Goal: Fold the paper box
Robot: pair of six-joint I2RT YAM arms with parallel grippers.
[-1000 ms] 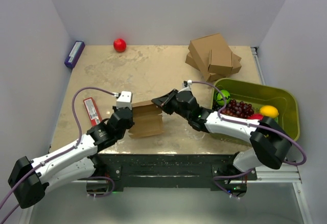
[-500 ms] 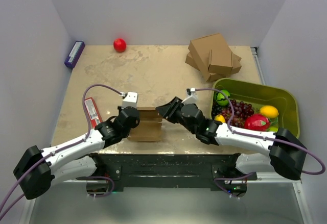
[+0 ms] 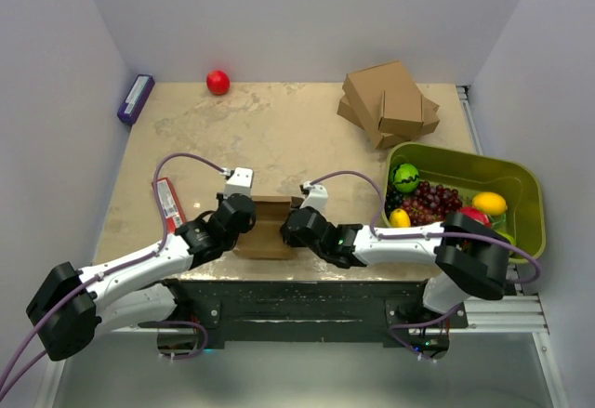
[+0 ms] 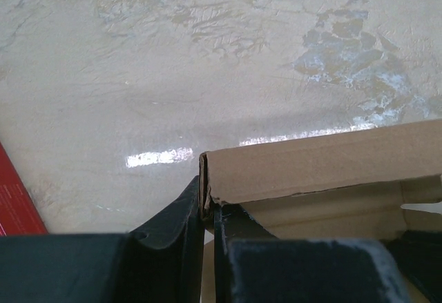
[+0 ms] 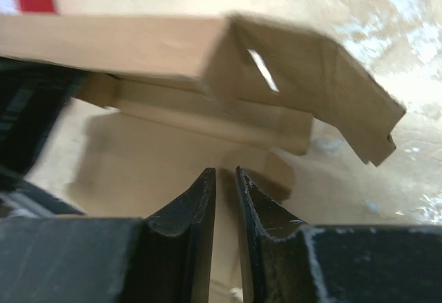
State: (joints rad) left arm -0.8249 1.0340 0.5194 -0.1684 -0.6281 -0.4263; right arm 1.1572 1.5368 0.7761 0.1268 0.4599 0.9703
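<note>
The box (image 3: 268, 229) lies on the worktop (image 3: 279, 138) close to its near edge, directly between the two arms, half formed: a floor panel flat, a long wall raised along the far side. That wall runs side to side, from one arm toward the other, so each arm meets one end of it.

The left fingers (image 4: 197, 197) are clamped on the wall's left end, the cardboard edge running down between them. The right fingers (image 5: 207, 187) are almost together, with only a slit between them and nothing visibly pinched. They point over the floor panel toward the wall. A loose slotted flap (image 5: 311, 89) sticks out up and to their right, angled off the wall's end and not yet turned in. Both arms are about equally near the box, but the right one faces that flap, so in my judgement the next fold falls to it, with the left acting as anchor.

The top view gives the layout but hides the flap and both grips under the wrists. The left wrist view alone proves the clamp, and the right wrist view alone shows the flap, its slot and the open interior.
</note>
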